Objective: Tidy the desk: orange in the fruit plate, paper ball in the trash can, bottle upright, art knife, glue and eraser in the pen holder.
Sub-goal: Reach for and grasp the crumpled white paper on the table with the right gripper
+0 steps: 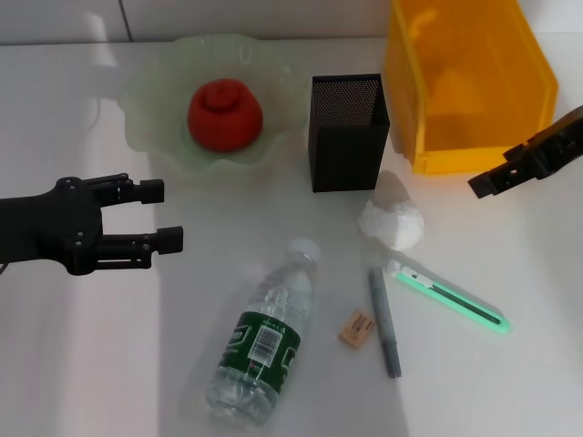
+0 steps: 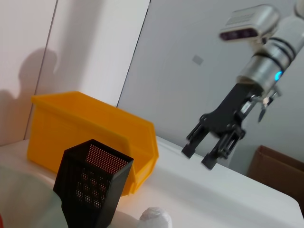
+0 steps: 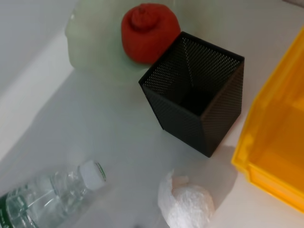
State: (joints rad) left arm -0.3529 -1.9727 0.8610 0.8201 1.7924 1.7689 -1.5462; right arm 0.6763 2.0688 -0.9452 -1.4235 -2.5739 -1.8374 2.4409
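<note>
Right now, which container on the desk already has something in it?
The fruit plate, holding the orange. The pen holder and trash can look empty.

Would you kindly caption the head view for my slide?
Orange in fruit plate; bottle lying flat, both grippers open above the desk.

The left gripper [image 1: 162, 215] hung over the left side of the work surface at the end of a black arm that reached in from the left edge of the head view, its two fingers [image 1: 169, 238] spread apart and pointing toward the middle. The right gripper [image 2: 205, 153] hovered at the far right, raised above the surface and tilted downward, its fingers [image 2: 190, 147] parted, below a silver wrist with a blue light.
</note>
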